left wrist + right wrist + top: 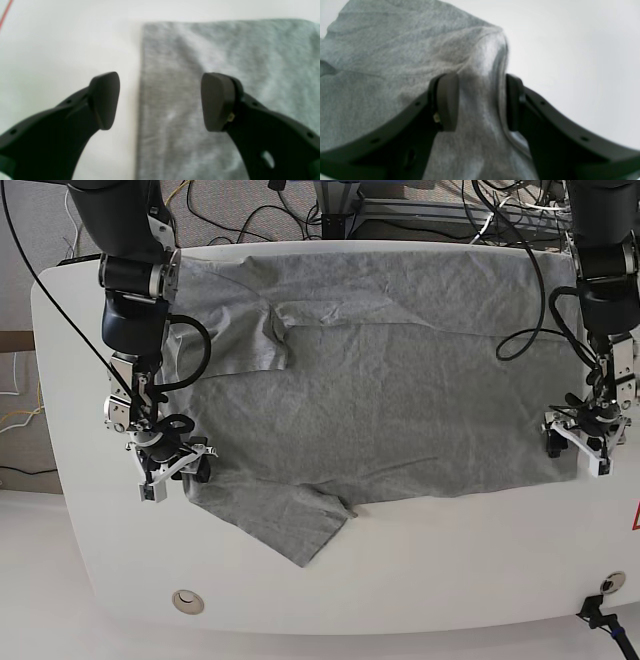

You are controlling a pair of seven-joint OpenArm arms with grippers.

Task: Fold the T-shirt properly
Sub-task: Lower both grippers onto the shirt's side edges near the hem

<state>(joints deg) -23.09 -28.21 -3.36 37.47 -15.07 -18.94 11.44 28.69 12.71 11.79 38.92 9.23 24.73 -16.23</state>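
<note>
Right gripper [481, 102] open around T-shirt [400, 370] edge (bunched), left gripper [160, 101] released, straddling hem

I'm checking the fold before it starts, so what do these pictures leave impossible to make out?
- Wrinkled heather-grey cotton T-shirt: any print is unseen; only a plain side faces up in the base view.
- Right tool: fabric bunches between the pads; how many layers is unclear, blurred right wrist view.
- Left tool: height above the cloth unreadable.
</note>
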